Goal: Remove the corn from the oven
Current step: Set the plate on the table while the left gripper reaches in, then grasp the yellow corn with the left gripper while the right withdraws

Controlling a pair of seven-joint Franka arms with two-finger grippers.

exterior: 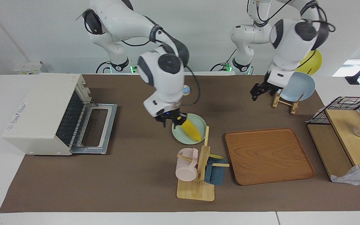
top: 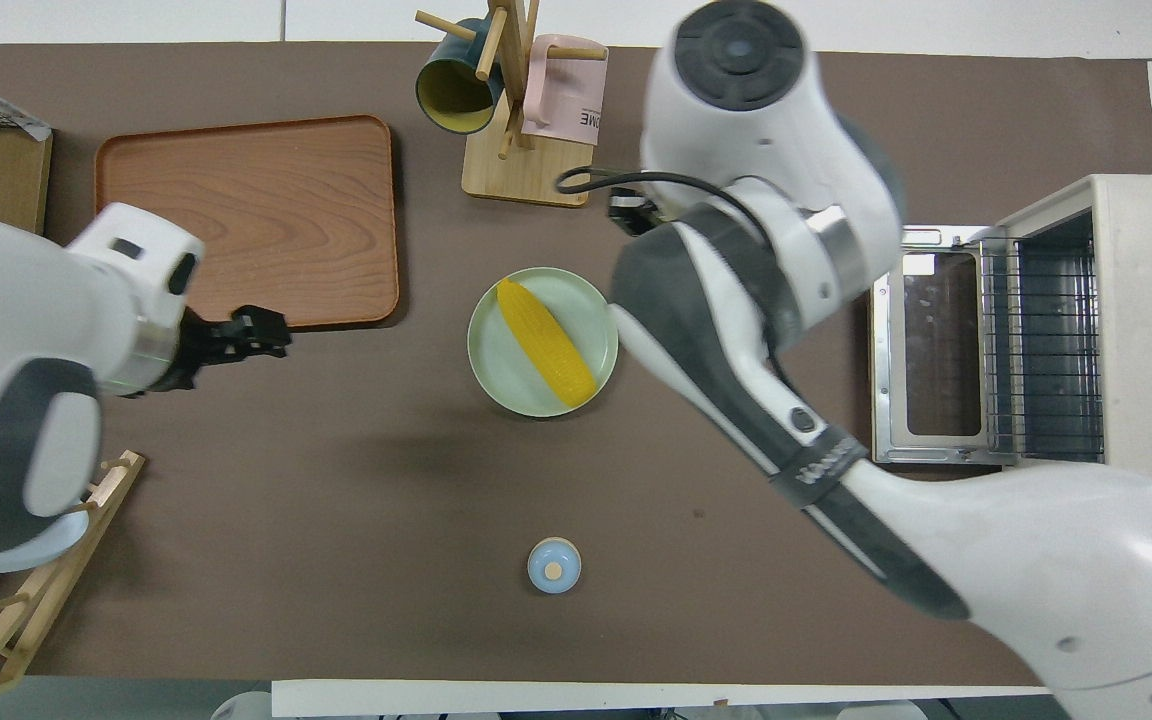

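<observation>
The yellow corn lies flat on a pale green plate mid-table; it also shows whole in the overhead view on that plate. My right gripper is closing, partly open, well above the plate's edge nearest the oven, apart from the cob. In the overhead view the right arm hides its fingers. The cream-white oven stands at the right arm's end with its glass door folded down flat; its wire rack is bare. My left gripper moves open through the air near the plate stand.
A wooden tray lies beside the green plate. A mug stand holds a pink and a blue mug. A small blue knobbed lid sits nearer the robots. A plate stand holds a blue plate. A wire basket stands at the left arm's end.
</observation>
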